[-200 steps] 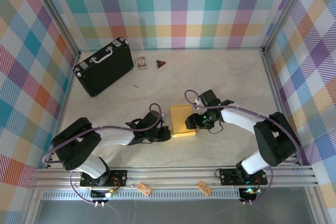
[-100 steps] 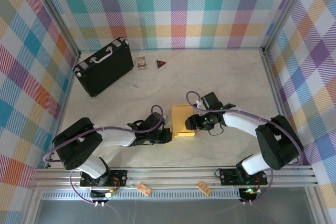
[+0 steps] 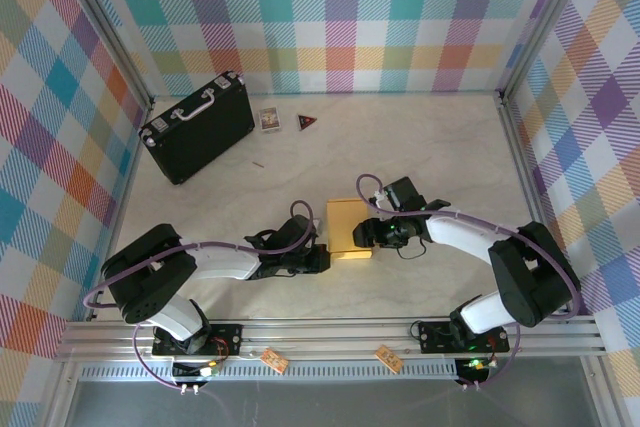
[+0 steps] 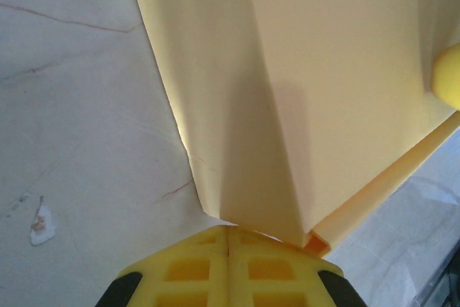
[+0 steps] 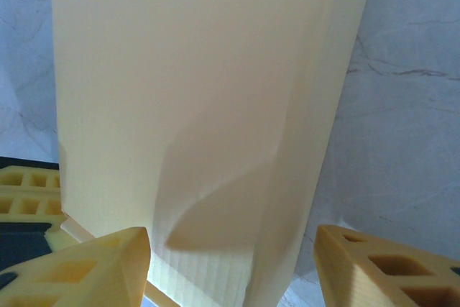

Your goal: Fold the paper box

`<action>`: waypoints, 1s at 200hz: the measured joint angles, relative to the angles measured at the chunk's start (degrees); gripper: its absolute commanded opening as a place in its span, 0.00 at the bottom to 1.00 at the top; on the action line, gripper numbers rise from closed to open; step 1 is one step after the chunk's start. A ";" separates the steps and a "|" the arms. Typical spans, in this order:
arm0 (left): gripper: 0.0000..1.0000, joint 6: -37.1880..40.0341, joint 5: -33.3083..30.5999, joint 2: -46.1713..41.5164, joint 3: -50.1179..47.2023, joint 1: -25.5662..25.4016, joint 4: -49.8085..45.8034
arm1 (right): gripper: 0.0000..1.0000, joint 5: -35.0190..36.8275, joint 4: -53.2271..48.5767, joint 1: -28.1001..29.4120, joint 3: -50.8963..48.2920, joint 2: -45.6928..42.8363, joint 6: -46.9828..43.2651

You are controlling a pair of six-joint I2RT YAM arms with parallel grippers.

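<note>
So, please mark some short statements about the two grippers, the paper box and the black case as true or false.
1. The left gripper is shut. True.
2. The right gripper is shut, with nothing between its fingers. False: its fingers stand apart, and the paper box is between them.
3. The black case lies at the far left of the table. True.
4. The paper box rests on top of the black case. False: it lies on the table between the two grippers, well apart from the case.

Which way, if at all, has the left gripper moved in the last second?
Yes. The left gripper has shifted slightly right and toward the near rail, away from the black case.
</note>
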 measured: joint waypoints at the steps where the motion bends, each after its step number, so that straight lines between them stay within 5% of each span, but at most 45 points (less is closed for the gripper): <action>1: 0.00 0.00 0.00 0.04 0.00 -0.02 0.00 | 0.62 0.00 0.02 0.00 0.00 0.00 0.02; 118: 0.00 4.48 -6.12 -6.56 2.23 0.46 -11.50 | 0.62 0.92 0.11 0.00 -0.07 -0.13 0.11; 200: 0.00 6.08 -5.86 0.92 7.10 0.52 -10.95 | 0.62 0.90 0.09 0.00 -0.07 -0.13 0.11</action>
